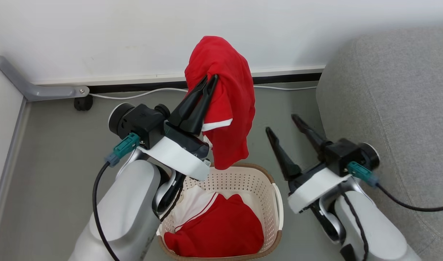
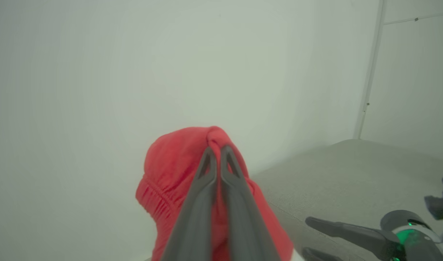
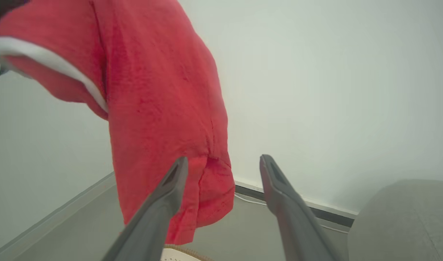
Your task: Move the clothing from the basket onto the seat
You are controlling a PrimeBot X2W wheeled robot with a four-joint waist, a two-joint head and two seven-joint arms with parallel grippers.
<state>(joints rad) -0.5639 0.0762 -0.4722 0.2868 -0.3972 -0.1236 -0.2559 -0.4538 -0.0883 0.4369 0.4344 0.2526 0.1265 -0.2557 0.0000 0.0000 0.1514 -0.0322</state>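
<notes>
A red piece of clothing (image 1: 226,98) hangs in the air above the basket (image 1: 268,188), pinched near its top by my left gripper (image 1: 211,79), which is shut on it. The same clothing (image 2: 170,170) drapes around the closed fingers in the left wrist view. More red-and-white clothing (image 1: 217,228) lies in the cream basket with the brown rim. My right gripper (image 1: 281,123) stands open to the right of the hanging clothing (image 3: 159,101), with nothing between its fingers. The grey seat (image 1: 392,108) fills the right side.
A white wall runs behind, with a dark baseboard and a white cable (image 1: 134,95) along the grey floor. A grey metal bracket (image 1: 36,88) sits at the left corner. A black cable (image 1: 410,204) trails from my right wrist across the seat.
</notes>
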